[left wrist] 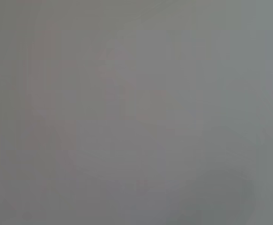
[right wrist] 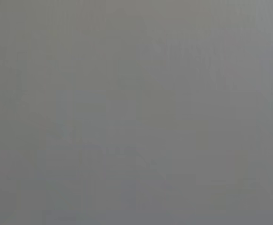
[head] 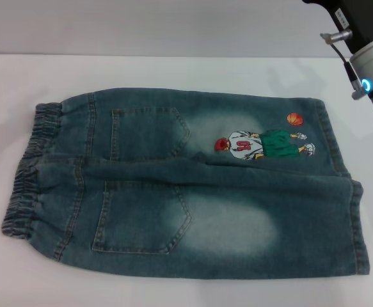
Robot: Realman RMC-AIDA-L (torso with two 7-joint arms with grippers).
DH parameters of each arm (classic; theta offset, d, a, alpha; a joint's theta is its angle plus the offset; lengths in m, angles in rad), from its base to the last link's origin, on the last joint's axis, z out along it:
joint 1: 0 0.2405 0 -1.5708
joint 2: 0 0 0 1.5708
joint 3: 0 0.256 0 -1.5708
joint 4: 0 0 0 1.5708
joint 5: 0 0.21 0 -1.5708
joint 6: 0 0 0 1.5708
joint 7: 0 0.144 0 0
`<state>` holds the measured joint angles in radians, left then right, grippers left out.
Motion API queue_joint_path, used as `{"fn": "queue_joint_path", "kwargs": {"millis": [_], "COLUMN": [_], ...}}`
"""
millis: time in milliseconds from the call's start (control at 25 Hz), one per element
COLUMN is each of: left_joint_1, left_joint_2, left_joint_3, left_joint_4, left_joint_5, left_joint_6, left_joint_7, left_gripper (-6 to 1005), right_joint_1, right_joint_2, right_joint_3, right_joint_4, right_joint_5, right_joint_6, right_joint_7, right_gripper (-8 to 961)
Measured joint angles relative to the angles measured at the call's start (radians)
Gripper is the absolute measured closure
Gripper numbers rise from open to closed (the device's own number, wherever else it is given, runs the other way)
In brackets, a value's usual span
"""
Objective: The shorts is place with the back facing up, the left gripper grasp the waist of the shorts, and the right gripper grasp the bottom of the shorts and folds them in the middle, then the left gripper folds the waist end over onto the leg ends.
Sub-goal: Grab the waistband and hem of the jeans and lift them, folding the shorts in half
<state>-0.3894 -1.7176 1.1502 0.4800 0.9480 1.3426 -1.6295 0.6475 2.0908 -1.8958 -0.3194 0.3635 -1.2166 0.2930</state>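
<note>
Right gripper (head: 372, 70) hung off the far hem corner of the shorts (head: 192, 192), touching nothing. Its fingers lay out of frame, so spread probably can't be told. Shorts lay flat, unfolded.

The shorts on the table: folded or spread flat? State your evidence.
Spread flat: the shorts show both back pockets, the waist at one end, both leg hems at the other.

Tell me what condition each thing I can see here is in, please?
the shorts: spread flat on the white table, back pockets up, not yet folded.
the waist of the shorts: gathered, at the robot's left, ungrasped.
the bottom of the shorts: hems flat, at the robot's right, ungrasped.
right arm: raised at the far right corner, blue light on, clear of the shorts.
left gripper: not in view.
</note>
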Motion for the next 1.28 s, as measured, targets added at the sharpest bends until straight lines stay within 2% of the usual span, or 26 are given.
{"fn": "queue_joint_path", "kwargs": {"millis": [160,280,440,640,880,1040,1280], "left_joint_1": [0.006,0.007,0.007,0.014,0.034,0.034,0.025], "left_joint_2": [0.041,0.048,0.049,0.049,0.043,0.045,0.037], "left_joint_3": [-0.128,-0.257,-0.352,-0.386,-0.404,-0.405,-0.409], "left_joint_4": [0.052,0.081,0.101,0.102,0.102,0.100,0.095], "left_joint_5": [0.287,0.489,0.662,0.806,0.873,0.924,1.000], "left_joint_6": [0.148,0.251,0.317,0.335,0.340,0.361,0.329], "left_joint_7": [-0.170,-0.264,-0.336,-0.408,-0.452,-0.491,-0.516], "left_gripper": [155,155,155,155,154,153,153], "right_joint_1": [-0.010,-0.012,-0.007,-0.001,0.007,0.009,0.009], "right_joint_2": [0.000,0.000,-0.002,-0.005,-0.008,-0.008,-0.008], "right_joint_3": [0.002,0.006,0.005,0.010,0.012,0.012,0.007], "right_joint_4": [0.005,0.008,0.009,0.027,0.039,0.039,0.040], "right_joint_5": [0.000,0.000,0.000,0.000,0.000,-0.003,-0.006], "right_joint_6": [0.002,0.004,0.005,0.005,0.020,0.041,0.048], "right_joint_7": [0.000,0.000,0.000,0.000,-0.004,-0.003,-0.006], "right_gripper": [332,332,333,333,333,332,333]}}
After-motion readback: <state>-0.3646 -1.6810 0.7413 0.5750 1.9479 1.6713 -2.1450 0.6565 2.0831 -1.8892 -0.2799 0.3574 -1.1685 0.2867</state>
